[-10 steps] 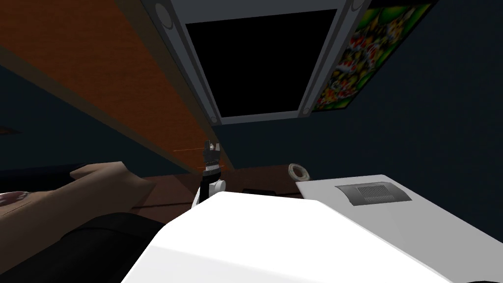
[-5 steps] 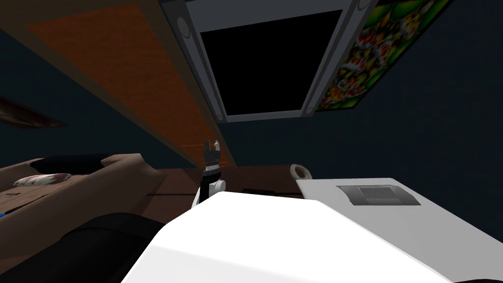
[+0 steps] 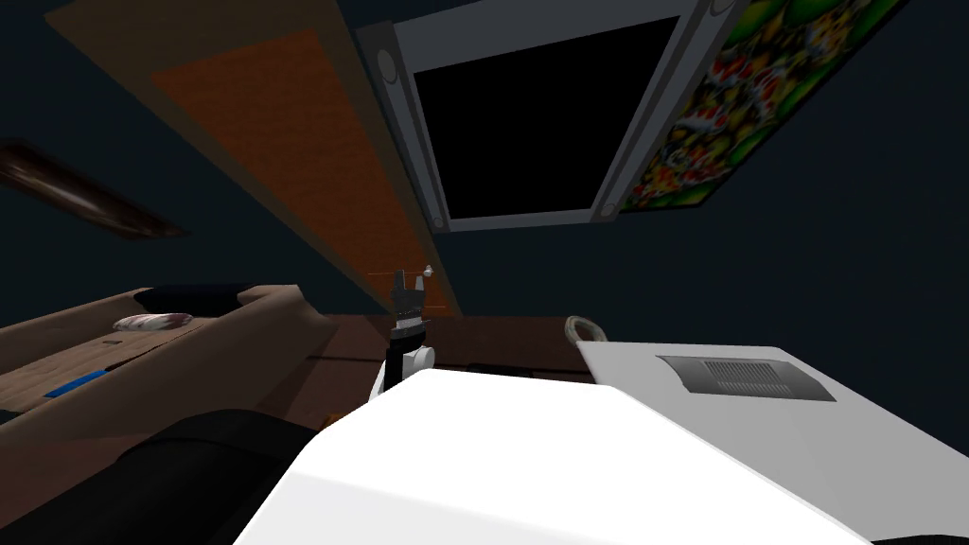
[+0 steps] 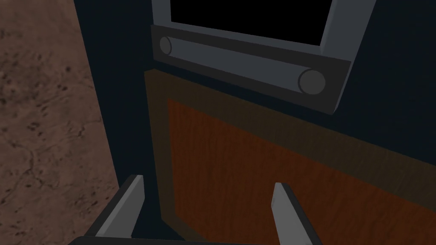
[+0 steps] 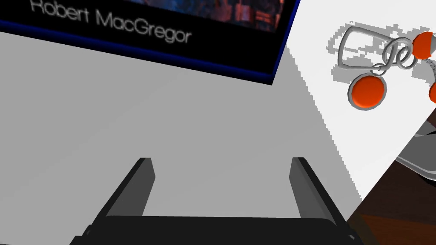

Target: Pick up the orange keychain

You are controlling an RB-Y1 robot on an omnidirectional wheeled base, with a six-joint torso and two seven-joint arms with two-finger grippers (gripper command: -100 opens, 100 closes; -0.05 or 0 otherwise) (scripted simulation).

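Head view: the left hand [image 3: 409, 280] is raised ahead of the torso, small against the lower corner of a grey-framed window [image 3: 426, 142] whose pane is a black area. Even at that scale its fingers can be told apart. An orange wood panel [image 3: 312, 161] runs beside the window, and a multicoloured picture [image 3: 719, 123] is cut off at the frame edge. A small pale ring [image 3: 584, 329] sits at the far corner of a white surface [image 3: 643, 369]; it is too small to identify. Left wrist view: the left hand's fingers [image 4: 127, 204] stand well apart, released and grasping nothing, with the window's lower frame and the orange panel beyond them. Right wrist view: the right hand [image 5: 221, 159] is likewise released, fingers spread over a bare stretch of the pale desk [image 5: 204, 119]. The orange keychain [image 5: 368, 91] lies flat on the desk, beyond the fingertips and off to one side, not between them. It comprises a silver clip, linked rings and orange discs, two of them cut by the frame edge. A dark book [image 5: 170, 25] lies near it on the desk, with only a corner visible and the words "Robert MacGregor" legible.
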